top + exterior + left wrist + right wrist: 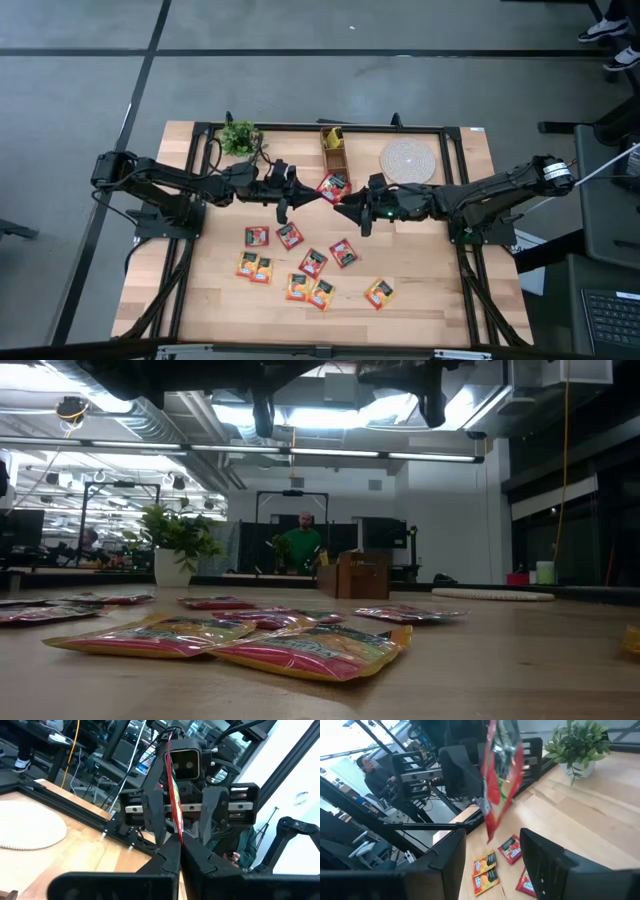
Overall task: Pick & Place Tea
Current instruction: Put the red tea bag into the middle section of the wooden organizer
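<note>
High view: my left gripper (300, 199) is clamped on a red tea sachet (333, 187), held above the table's (440, 300) middle, with my right gripper (352, 211) just beside it, fingers apart. Nine more sachets (314, 263) lie scattered nearer the front edge.

Low view: loose sachets (300, 648) rest flat on the wood.

Left wrist view: closed fingers (172, 857) pinch the sachet (173, 795) edge-on.

Right wrist view: the sachet (500, 775) hangs between my spread fingers (545, 865), untouched.
</note>
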Robot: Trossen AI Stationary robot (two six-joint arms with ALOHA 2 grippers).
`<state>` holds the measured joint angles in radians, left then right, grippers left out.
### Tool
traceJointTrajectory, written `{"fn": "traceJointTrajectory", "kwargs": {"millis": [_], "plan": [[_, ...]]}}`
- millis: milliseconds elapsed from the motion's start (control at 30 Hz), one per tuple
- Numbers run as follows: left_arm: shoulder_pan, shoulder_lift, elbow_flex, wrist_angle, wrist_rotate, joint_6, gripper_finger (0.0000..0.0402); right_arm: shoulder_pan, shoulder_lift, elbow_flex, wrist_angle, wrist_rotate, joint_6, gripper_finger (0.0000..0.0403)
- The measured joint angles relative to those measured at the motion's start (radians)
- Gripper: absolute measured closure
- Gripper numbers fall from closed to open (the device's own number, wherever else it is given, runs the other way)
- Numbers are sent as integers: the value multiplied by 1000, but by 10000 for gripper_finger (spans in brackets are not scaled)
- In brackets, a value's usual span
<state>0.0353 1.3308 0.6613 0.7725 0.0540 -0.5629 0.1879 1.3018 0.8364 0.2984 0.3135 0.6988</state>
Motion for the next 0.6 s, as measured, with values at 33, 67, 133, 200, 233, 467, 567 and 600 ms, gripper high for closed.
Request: {"fn": "traceJointTrajectory", "kwargs": {"millis": [33,67,133,200,233,467,567,600], "plan": [[0,0,0,-3,0,0,400,0,0,0,3,0,-2,215],[0,0,0,-6,0,0,400,-2,0,0,4,0,-2,215],[0,0,0,-7,0,0,400,-6,0,0,5,0,-2,215],[0,0,0,-7,0,-1,400,-8,0,0,8,0,-2,216],[0,0,0,-7,0,-3,400,-8,0,0,8,0,-2,218],[0,0,0,-6,0,-7,400,-7,0,0,28,-1,-6,266],[0,0,0,-6,0,-16,400,-7,0,0,29,-2,-20,298],[0,0,0,-6,0,-16,400,-7,0,0,33,-2,-24,309]]}}
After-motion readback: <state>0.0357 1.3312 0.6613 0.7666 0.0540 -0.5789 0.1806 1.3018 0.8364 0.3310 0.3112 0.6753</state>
